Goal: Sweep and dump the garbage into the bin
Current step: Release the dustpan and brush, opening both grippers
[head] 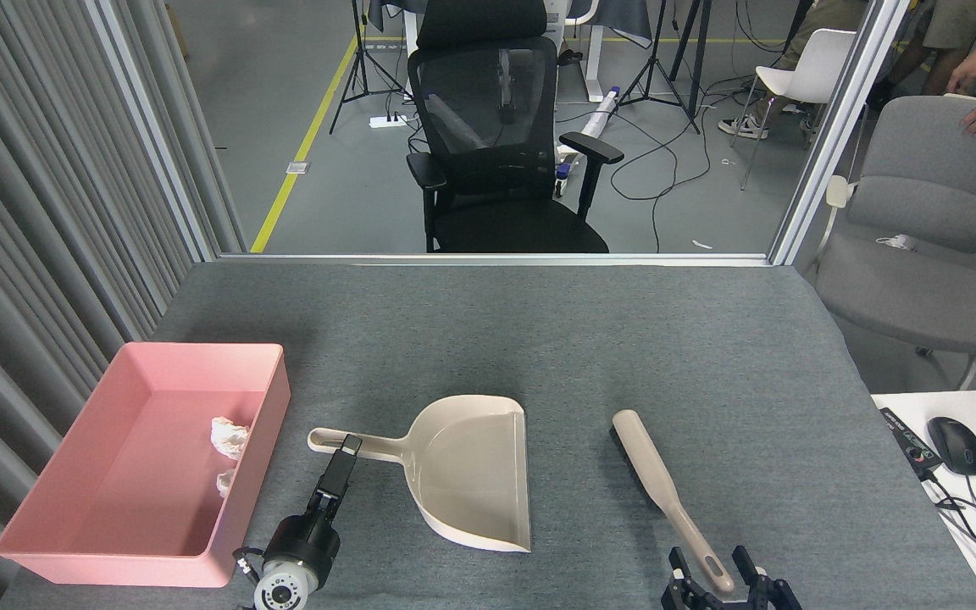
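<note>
Lying flat mid-table, dustpan (471, 470) and brush (662, 491) have open room around.

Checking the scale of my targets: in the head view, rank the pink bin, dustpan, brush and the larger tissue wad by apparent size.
1. Pink bin
2. Dustpan, handle included
3. Brush, nearly as long but much narrower
4. Larger tissue wad, by far the smallest

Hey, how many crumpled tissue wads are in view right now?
2. Both lie inside the pink bin, along its right wall: the larger wad farther from the robot, the smaller wad nearer, partly hidden by the rim. None shows on the table or dustpan.
</note>
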